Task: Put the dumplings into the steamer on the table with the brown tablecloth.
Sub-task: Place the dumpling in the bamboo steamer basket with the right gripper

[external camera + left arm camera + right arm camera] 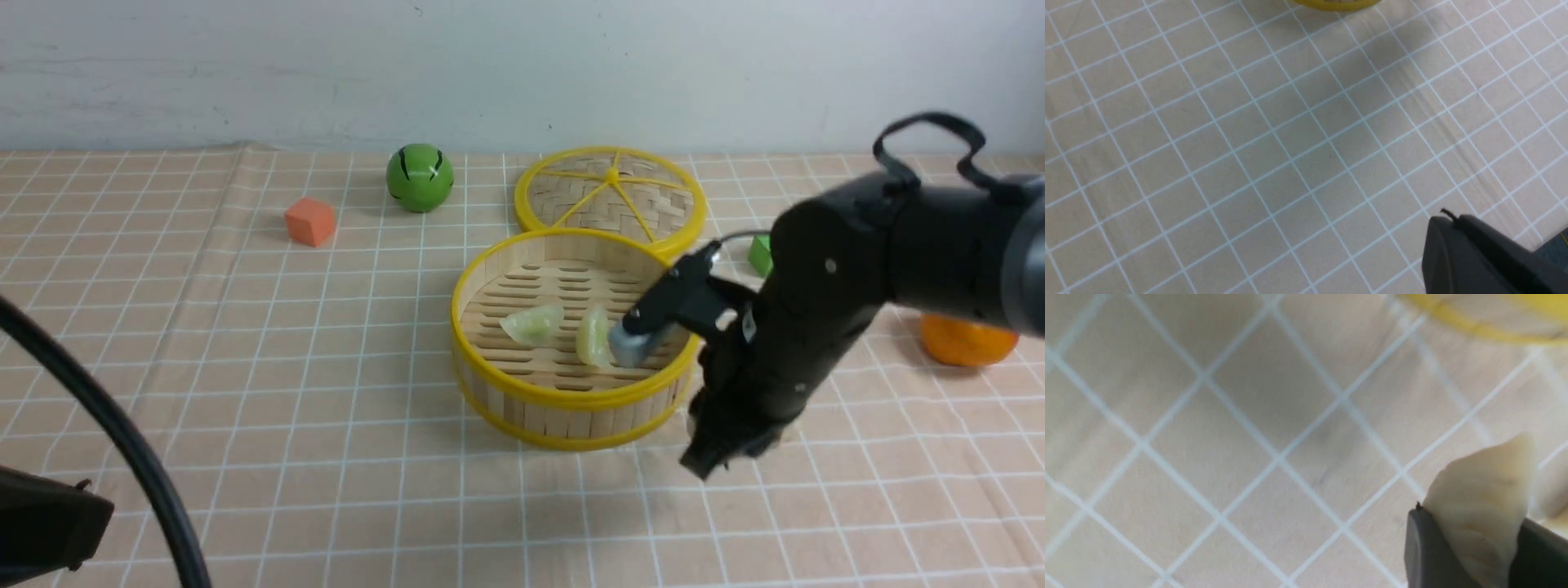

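Right gripper [1474,543] is clamping a beige dumpling [1482,490], seemingly over the brown tablecloth [1208,465] beside the steamer [571,400] (two green dumplings [535,324] are lying inside). Lid [611,196] and green ball [420,177] are sitting behind, by a white wall [490,65]. Left gripper [1453,249]: shut and empty, raised over the table.

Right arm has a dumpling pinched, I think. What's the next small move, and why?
Probably raise the right gripper straight up, kept shut. It clamps a beige dumpling low over the tablecloth, just outside the steamer, whose wall stands in the way. Two green dumplings already lie inside.
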You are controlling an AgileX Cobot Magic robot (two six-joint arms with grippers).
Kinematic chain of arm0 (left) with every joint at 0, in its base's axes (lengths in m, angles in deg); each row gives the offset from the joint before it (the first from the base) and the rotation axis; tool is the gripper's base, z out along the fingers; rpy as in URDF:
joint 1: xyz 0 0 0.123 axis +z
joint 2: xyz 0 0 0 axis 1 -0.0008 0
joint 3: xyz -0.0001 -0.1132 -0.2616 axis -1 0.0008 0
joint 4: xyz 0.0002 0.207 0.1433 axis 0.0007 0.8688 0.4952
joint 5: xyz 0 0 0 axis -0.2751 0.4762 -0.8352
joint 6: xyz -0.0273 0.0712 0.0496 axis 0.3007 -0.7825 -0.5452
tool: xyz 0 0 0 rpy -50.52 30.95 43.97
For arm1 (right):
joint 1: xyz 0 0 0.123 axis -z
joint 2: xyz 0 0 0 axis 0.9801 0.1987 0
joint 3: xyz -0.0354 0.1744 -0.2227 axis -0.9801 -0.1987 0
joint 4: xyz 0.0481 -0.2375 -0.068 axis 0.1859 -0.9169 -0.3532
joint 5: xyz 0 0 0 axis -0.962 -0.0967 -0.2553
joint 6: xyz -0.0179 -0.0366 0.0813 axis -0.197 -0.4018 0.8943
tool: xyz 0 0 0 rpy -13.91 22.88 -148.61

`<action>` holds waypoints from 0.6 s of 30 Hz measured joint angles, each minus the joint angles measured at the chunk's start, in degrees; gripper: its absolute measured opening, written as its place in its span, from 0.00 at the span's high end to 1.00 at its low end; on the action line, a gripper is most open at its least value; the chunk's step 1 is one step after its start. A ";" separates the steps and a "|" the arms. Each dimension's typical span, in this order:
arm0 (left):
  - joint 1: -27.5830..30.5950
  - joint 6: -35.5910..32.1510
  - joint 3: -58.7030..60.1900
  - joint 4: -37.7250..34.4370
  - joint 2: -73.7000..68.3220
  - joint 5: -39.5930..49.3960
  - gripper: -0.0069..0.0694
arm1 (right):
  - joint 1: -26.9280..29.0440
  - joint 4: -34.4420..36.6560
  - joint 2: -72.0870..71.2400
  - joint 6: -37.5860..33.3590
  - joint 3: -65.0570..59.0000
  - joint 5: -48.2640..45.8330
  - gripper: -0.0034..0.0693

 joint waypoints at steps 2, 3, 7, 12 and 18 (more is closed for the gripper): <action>0.00 0.00 0.00 0.00 0.00 -0.28 0.93 | 0.00 1.25 0.61 2.90 6.22 -2.07 0.69; 0.00 0.00 0.00 0.00 0.00 -0.28 0.93 | 0.00 1.38 0.73 3.22 6.86 -2.24 0.69; 0.00 0.00 0.00 0.00 0.00 -1.21 0.93 | -0.11 2.66 6.59 8.11 20.77 -5.14 0.69; 0.00 0.00 0.00 0.51 0.00 -1.26 0.93 | -0.11 1.36 15.09 12.55 31.73 -5.51 0.69; 0.00 0.00 0.00 0.51 0.00 -0.85 0.93 | -0.11 -4.40 26.87 17.18 44.95 -2.56 0.69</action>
